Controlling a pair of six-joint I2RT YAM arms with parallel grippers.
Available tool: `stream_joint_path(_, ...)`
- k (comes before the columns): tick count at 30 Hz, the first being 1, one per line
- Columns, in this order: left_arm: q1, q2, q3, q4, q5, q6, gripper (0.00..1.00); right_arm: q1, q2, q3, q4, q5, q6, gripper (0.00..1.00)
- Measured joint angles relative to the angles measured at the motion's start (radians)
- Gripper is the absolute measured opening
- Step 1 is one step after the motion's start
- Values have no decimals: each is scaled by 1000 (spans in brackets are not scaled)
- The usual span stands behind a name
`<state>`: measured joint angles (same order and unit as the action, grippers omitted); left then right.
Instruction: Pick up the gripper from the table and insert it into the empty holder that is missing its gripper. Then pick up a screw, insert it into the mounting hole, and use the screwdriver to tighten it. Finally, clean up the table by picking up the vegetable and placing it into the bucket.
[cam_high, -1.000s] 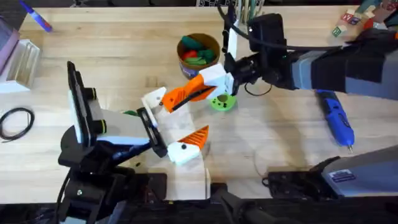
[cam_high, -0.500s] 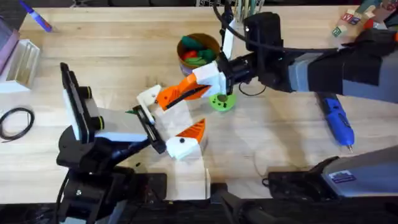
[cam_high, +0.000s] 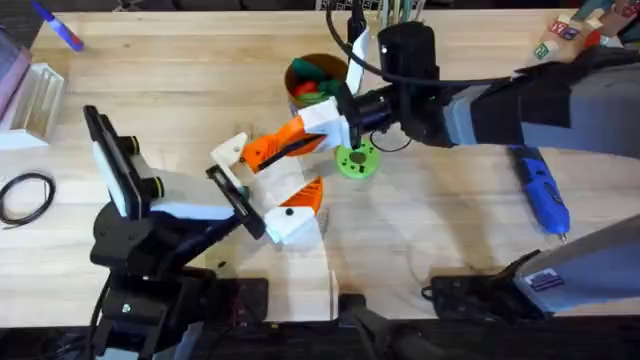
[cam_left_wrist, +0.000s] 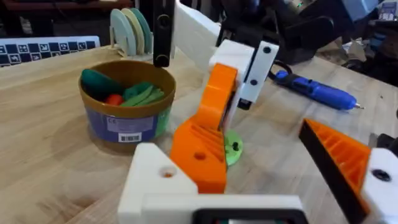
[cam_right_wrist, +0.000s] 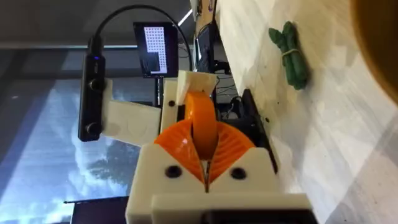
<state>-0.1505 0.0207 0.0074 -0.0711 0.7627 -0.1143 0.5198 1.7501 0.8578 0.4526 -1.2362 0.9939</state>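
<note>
Over pale wood, right fingers (cam_high: 325, 128) pinch ribbed orange gripper (cam_high: 275, 146); left fingers (cam_high: 262, 190) wide.

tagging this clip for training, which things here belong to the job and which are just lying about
job: orange wedge, white holder, blue screwdriver, dark green vegetable, bucket, green disc
lying about: marker pen, black cable loop

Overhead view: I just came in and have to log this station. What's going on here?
The right gripper is shut on the loose orange gripper and holds it at the bare white holder, one finger of the open left gripper. Whether it is fully seated is unclear. The screwdriver and the vegetable lie on the table, the vegetable outside the bucket.
</note>
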Motion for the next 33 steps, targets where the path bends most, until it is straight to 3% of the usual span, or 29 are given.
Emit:
stream_joint_path(16,6,0,0,2,14,34,986,0,15,1,100,-23,61,8)
stream_joint_path(25,6,-9,-2,32,53,66,986,8,-96,-59,80,36,81,7)
stream_joint_path(33,6,-9,-3,22,153,62,986,8,-208,-198,104,86,75,7)
